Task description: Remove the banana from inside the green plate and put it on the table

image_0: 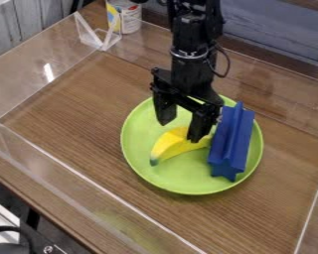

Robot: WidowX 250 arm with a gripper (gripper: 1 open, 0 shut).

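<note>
The yellow banana [174, 148] lies in the lime-green plate [155, 169], its curve running from the plate's left side toward the middle. A long blue ridged block [233, 139] rests across the plate's right half. My black gripper [182, 119] points straight down over the plate's centre, open, its fingers standing on either side of the banana's upper end. Nothing is gripped. The plate sits on the brown wood-grain table [82, 109].
Clear acrylic walls [23, 159] border the tabletop on the left and front. A yellow and white can [118, 17] stands beyond the far wall at the top. Bare wood lies left and behind the plate.
</note>
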